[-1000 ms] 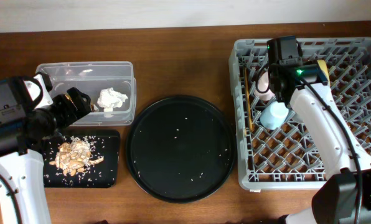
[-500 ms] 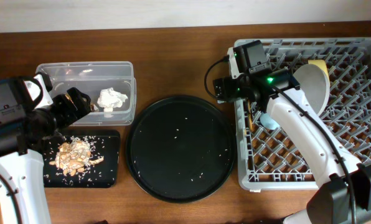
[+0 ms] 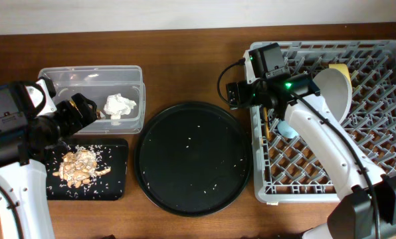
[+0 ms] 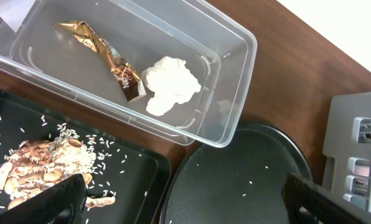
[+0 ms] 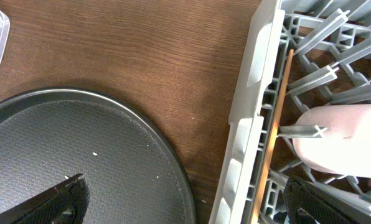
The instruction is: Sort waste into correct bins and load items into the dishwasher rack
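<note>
The grey dishwasher rack (image 3: 377,166) holds the pale plate (image 3: 335,87) on edge, a sliver of the yellow bowl (image 3: 344,68), the blue cup (image 3: 288,131) and the chopsticks (image 3: 265,113). The pink cup (image 5: 338,140) and a chopstick (image 5: 276,124) show in the right wrist view. The clear tub (image 3: 72,76) holds the white tissue (image 3: 120,105) and the gold wrapper (image 4: 108,59). Food scraps (image 3: 78,166) lie on the flat black tray (image 3: 115,182). My left gripper (image 3: 78,111) is open above the tub's front edge. My right gripper (image 3: 240,93) is open over the rack's left edge.
The large round black tray (image 3: 191,156) with a few rice grains lies between the flat tray and the rack. The right arm crosses the rack's left half. Bare wooden table lies behind the round tray.
My right gripper has moved left from over the rack's cups to the rack's left edge, uncovering the upright plate. The left arm has not moved.
</note>
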`<action>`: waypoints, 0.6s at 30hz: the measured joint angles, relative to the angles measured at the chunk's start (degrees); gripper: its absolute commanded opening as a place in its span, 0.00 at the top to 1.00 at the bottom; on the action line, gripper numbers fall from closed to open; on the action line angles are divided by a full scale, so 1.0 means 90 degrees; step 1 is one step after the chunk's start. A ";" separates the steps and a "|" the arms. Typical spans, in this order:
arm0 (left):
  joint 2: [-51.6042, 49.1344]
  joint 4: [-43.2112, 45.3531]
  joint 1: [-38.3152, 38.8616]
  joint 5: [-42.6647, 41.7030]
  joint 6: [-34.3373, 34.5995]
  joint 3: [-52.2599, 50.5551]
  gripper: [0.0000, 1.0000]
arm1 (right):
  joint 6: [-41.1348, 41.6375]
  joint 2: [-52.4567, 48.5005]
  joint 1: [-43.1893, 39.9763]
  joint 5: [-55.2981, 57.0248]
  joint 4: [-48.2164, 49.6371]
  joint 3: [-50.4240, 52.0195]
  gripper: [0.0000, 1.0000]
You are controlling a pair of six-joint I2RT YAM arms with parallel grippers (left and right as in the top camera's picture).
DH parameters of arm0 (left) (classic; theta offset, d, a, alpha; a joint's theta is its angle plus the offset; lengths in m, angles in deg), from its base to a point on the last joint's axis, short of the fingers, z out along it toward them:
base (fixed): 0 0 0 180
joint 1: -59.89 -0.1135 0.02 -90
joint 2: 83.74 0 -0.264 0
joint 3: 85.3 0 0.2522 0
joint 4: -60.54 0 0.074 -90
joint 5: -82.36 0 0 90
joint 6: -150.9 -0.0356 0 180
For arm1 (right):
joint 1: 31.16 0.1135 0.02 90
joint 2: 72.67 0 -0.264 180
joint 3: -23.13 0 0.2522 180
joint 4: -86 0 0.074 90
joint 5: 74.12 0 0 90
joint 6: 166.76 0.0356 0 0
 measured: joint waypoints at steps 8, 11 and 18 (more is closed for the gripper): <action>0.0000 0.0000 0.0000 0.0000 0.0000 0.0000 0.01 | -0.0002 0.1362 0.0000 -0.0022 0.0000 0.0000 0.01; 0.0000 -0.0002 0.0000 0.0002 0.0000 0.0000 0.01 | 0.0000 0.2759 0.0000 -0.0015 0.0000 0.0000 0.02; 0.0002 0.0002 0.0000 0.0000 0.0000 0.0000 0.01 | 0.0002 0.6093 0.0000 0.0053 -0.0080 -0.0051 0.02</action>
